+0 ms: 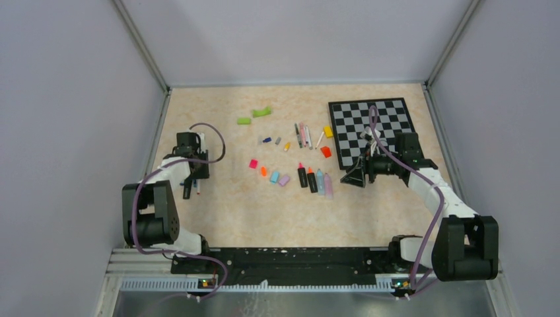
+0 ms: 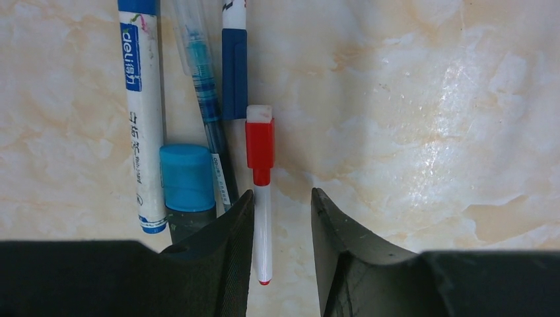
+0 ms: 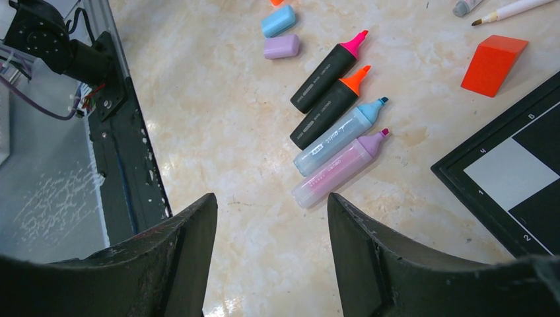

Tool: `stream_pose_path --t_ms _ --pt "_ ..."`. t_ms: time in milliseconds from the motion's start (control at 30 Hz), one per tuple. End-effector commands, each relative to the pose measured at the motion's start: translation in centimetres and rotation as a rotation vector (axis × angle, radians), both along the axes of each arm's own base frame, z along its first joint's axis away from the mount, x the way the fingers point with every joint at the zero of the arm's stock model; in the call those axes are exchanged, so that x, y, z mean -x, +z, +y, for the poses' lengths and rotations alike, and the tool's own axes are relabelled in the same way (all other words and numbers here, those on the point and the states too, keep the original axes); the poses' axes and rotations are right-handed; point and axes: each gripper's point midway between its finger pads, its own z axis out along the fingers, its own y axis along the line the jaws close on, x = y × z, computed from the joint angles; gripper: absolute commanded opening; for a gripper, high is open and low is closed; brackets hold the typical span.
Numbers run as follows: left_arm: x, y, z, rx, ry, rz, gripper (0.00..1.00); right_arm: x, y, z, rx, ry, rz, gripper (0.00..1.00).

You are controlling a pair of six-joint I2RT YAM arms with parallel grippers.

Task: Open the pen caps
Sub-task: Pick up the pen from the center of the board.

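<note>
At the table's left, seen from above, the left gripper (image 1: pixel 194 181) sits low over a few pens. The right gripper (image 1: pixel 351 178) hangs at the chessboard's (image 1: pixel 389 112) corner.

Left wrist view: the jaws are narrow and straddle a thin white pen (image 2: pixel 263 231), not yet pinching it. Its red cap (image 2: pixel 260 142) lies just ahead. I'd clamp the barrel squarely, clear of the cap.

Right wrist view: the jaws are wide and empty, with uncapped highlighters (image 3: pixel 330 112) ahead.

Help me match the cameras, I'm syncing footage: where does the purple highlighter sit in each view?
Top external: purple highlighter just right of centre, rightmost in its row.
Left wrist: not in it.
Right wrist: centre, lowest in its row.
Shared landmark: the chessboard, on the highlighter's right in both views.
</note>
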Motion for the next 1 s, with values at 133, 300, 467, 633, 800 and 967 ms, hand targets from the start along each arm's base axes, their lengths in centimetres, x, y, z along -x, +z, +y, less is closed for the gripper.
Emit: stream_pose_path --t_ms 133,300,467,633,800,967 --pt "-1.0 0.0 0.3 0.003 -0.010 -0.022 0.37 -1.0 2.3 -0.1 -0.006 0.006 -0.093 0.61" --pt "-0.9 -0.6 -0.1 0.027 -0.020 0.007 0.29 -1.0 2.3 -0.1 -0.007 0.006 -0.094 0.61" --pt "-1.0 -0.7 -1.0 0.074 -0.045 0.017 0.24 -1.0 2.3 -0.2 -0.006 0.005 -0.092 0.61" --pt "-1.3 -0.3 -2.1 0.127 -0.067 0.006 0.14 -1.1 2.3 -0.1 -0.006 0.006 -0.094 0.61" --pt "-1.6 0.3 -4.4 0.249 -0.102 -0.008 0.08 -1.1 2.2 -0.1 -0.009 0.009 -0.088 0.61" --pt "-1.6 1.0 -6.1 0.356 -0.082 -0.010 0.06 -1.0 2.1 0.0 -0.017 0.016 -0.078 0.61"
